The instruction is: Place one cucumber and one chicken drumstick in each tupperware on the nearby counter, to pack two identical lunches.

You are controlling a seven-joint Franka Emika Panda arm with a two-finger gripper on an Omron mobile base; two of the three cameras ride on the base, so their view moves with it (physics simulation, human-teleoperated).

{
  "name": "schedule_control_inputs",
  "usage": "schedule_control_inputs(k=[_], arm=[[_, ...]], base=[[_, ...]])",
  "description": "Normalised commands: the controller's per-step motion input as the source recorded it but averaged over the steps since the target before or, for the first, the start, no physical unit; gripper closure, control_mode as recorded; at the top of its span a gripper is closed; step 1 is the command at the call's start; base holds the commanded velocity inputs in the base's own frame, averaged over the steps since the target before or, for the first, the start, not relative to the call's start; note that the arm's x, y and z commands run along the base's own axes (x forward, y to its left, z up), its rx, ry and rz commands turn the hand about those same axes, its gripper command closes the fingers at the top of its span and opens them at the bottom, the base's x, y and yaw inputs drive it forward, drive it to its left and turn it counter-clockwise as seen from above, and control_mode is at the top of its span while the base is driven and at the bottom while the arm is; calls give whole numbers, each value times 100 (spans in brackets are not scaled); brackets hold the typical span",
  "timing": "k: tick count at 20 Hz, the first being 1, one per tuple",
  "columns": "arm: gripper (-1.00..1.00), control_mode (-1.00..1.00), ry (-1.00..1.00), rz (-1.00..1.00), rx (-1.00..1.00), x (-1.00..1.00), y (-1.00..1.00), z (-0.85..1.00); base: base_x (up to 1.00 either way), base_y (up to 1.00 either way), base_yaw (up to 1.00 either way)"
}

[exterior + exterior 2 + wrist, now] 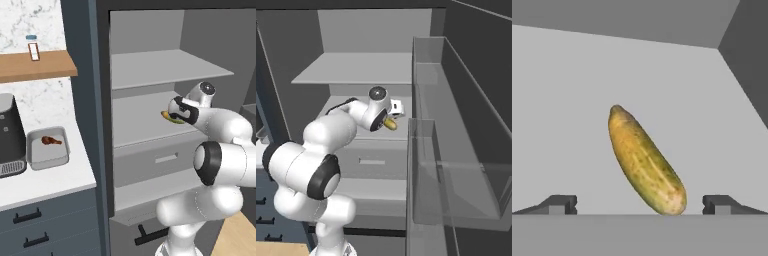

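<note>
The job is only a little way along. One shallow light-grey tupperware (47, 148) with rounded corners sits on the white counter (55, 182), just beside the dark coffee machine (10, 135). It already has one small brown chicken drumstick (51, 140) inside it. No cucumber is in that box yet. A second box cannot be seen from here, so I cannot tell what is in it.

So a lot is left, I think. This box needs a cucumber, and the other box most likely needs its food too.

The white robot arm is reaching into the open grey fridge, over the middle grey shelf (145, 117). On that shelf lies a bumpy yellow-green cucumber (644, 162). From the hand view, it lies slanted, with one end far away and the other end close to the camera. That near end sits between the two dark tips of the gripper (639, 205), a bit closer to the tip on the right of the picture.

The gripper is spread as wide as it goes and has nothing in it. Both tips stand apart from the cucumber and do not touch it. In the left base view, the cucumber peeks out just beside the hand.

The cucumber looks ready to be grabbed next, then carried over to the counter.
</note>
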Motion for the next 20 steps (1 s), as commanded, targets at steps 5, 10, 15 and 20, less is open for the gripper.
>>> schedule_control_inputs(k=[5,10,15,20], arm=[[-100,-100,6,6,0,49,-8,-25],[-100,-100,6,9,0,20,7,-30],[-100,-100,3,12,0,1,21,-35],[-100,-100,1,13,0,0,22,-32]], base=[[0,0,0],[0,0,0],[0,0,0],[0,0,0]])
